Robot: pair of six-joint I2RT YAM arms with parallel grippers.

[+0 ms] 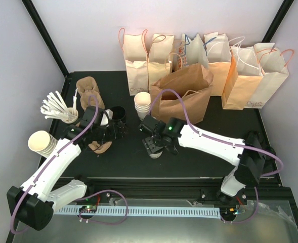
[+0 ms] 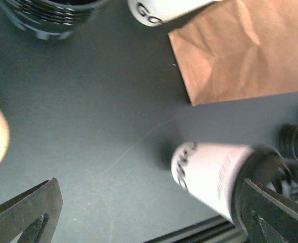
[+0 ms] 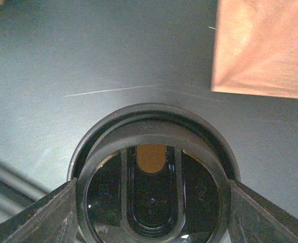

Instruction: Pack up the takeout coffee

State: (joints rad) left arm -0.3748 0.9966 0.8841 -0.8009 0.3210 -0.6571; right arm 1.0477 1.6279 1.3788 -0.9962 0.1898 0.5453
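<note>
Gripping takeout coffee (image 2: 212, 169), right hand (image 3: 151, 212); lettering blurred.

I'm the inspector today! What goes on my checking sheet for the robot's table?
Surface: black mat, one faint scratch, no spills seen.
Job's things: takeout coffee, lid on, gripped near the front edge; open brown bag behind it.
Clutter: row of paper bags, cup stacks, black lids, white utensils, brown cup carrier.
Claws: right claw shut on the coffee's lid; left claw open, holding nothing.
Cables: purple cables along both arms; no snags seen.
Surroundings: white walls, black frame posts.
</note>
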